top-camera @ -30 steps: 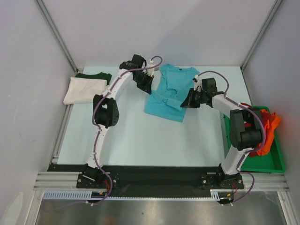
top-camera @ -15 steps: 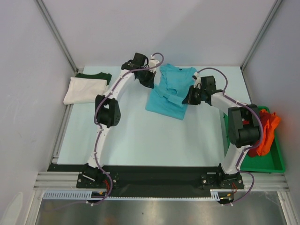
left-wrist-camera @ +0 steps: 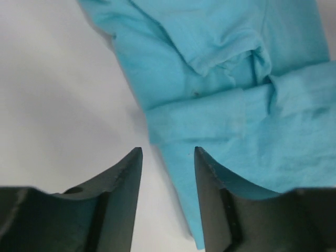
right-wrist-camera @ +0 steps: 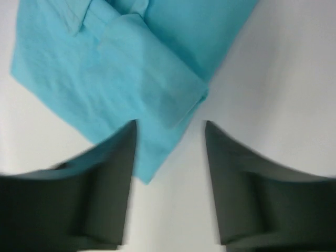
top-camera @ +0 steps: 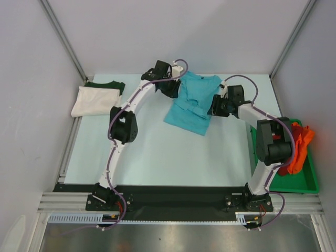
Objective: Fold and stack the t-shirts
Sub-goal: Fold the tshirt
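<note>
left hand (top-camera: pixel 175 90): moved right to turquoise t-shirt (top-camera: pixel 193 100) edge | right hand (top-camera: pixel 212 108): moved farther back

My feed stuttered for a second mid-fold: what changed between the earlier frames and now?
The left pincer slid right to the left edge of the turquoise shirt; the right pincer crept farther from its base along the right edge. Both are open, gripping nothing. That shirt's fold moved back and right; the white shirt on the dark green shirt and the orange shirt in the green tray stayed put.

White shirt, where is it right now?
In the top view the white t-shirt lies folded at the far left of the table, with the dark green t-shirt peeking out at its far edge.
</note>
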Robot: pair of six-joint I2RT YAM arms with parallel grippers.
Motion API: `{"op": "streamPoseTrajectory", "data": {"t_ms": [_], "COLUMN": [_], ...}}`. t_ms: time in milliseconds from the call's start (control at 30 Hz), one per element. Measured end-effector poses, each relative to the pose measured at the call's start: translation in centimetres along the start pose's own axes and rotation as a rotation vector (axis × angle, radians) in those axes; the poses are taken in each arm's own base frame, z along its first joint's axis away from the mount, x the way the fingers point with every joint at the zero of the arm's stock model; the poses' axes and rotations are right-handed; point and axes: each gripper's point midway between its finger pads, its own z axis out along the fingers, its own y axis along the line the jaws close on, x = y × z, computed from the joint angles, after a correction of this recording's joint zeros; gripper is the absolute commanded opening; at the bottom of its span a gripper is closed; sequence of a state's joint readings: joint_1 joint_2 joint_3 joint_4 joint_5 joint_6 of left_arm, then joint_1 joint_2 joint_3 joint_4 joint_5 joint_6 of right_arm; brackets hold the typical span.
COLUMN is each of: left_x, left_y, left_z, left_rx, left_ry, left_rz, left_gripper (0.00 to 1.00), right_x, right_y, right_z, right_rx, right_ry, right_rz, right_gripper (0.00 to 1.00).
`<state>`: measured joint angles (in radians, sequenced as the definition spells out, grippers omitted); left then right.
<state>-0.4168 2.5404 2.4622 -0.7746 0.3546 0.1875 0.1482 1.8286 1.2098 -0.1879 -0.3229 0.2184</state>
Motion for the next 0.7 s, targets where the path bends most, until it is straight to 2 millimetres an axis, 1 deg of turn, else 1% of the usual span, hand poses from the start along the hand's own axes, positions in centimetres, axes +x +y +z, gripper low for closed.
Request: {"op": "streamPoseTrajectory", "data": {"t_ms": [33,67,100,167,233,267,300,333,367,433,467,500,567,633,700], "left_x": [0.0,0.1,0.3,1.3,2.9,3.7,4.7,5.7,6.5,8.0,8.9,9.8,11.5,13.1,14.5], "left_y": [0.3,0.5,0.6,0.7,0.1,-0.3,-0.7,-1.2,-1.6,-2.3,-2.7,-3.1,-3.5,-3.2,-2.6], "left_z": [0.0,-0.2,-0.5,-1.4,-3.2,-4.0,-5.0,-6.0,-6.7,-7.5,-7.8,-7.9,-8.0,-8.0,-8.0], "left_rx": [-0.019,-0.037,-0.051,-0.072,-0.074,-0.07,-0.065,-0.055,-0.04,-0.002,0.029,0.065,0.14,0.19,0.217], "left_ry": [-0.003,0.001,0.007,0.036,0.08,0.098,0.127,0.156,0.182,0.231,0.256,0.285,0.328,0.362,0.392], "left_rz": [-0.001,-0.011,-0.018,-0.033,-0.05,-0.055,-0.063,-0.069,-0.077,-0.098,-0.12,-0.148,-0.217,-0.29,-0.352], "left_gripper": [0.53,0.54,0.57,0.58,0.58,0.58,0.58,0.58,0.58,0.58,0.58,0.59,0.59,0.61,0.63], "right_x": [-0.3,-0.7,-1.2,-2.1,-2.8,-3.0,-3.0,-2.4,-1.2,2.6,4.4,6.7,11.0,13.3,14.1], "right_y": [-0.3,-0.4,-0.4,0.2,1.6,2.6,3.6,4.6,5.6,7.2,7.4,7.7,7.2,6.3,5.4], "right_z": [-0.1,-0.3,-0.7,-1.8,-3.5,-4.4,-5.2,-5.7,-6.2,-6.2,-6.0,-5.6,-5.0,-4.7,-4.4], "right_rx": [0.011,0.018,0.021,0.009,-0.032,-0.064,-0.094,-0.125,-0.163,-0.222,-0.238,-0.255,-0.257,-0.24,-0.226], "right_ry": [-0.009,-0.02,-0.035,-0.057,-0.08,-0.094,-0.103,-0.106,-0.093,-0.019,0.023,0.08,0.199,0.268,0.299], "right_rz": [-0.011,-0.03,-0.043,-0.054,-0.065,-0.071,-0.076,-0.079,-0.078,-0.052,-0.032,-0.008,0.06,0.121,0.172], "right_gripper": [0.74,0.75,0.75,0.74,0.72,0.71,0.7,0.67,0.66,0.65,0.64,0.62,0.61,0.6,0.6]}}
